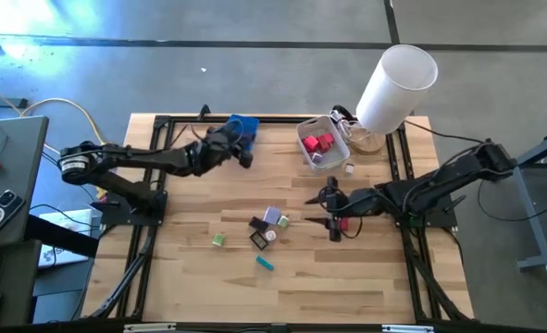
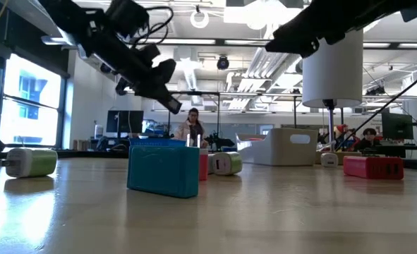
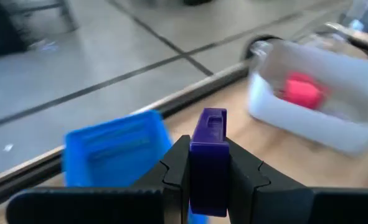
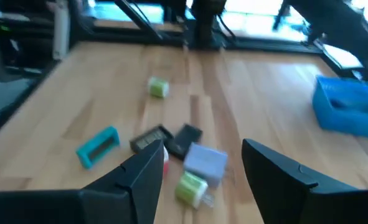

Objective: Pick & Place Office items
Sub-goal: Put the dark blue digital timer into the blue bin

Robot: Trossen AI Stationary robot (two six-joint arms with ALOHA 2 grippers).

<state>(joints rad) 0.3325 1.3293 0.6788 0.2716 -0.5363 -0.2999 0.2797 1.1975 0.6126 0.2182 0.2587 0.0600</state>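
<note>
Left gripper (image 3: 207, 180) clamped on one purple block (image 3: 208, 163); right gripper (image 4: 199, 165) spread and empty.

The left gripper holds the purple block above the far-left table edge, just beside the one blue tray (image 1: 244, 129). The right gripper hangs over the table's right middle, one red piece (image 1: 341, 224) beneath it. Loose office items lie mid-table: two green pieces (image 1: 218, 240), one teal block (image 1: 266, 263), one lavender block (image 1: 272, 216) among a small cluster. One white bin (image 1: 310, 141), far centre-right, contains red pieces (image 1: 318, 142).
</note>
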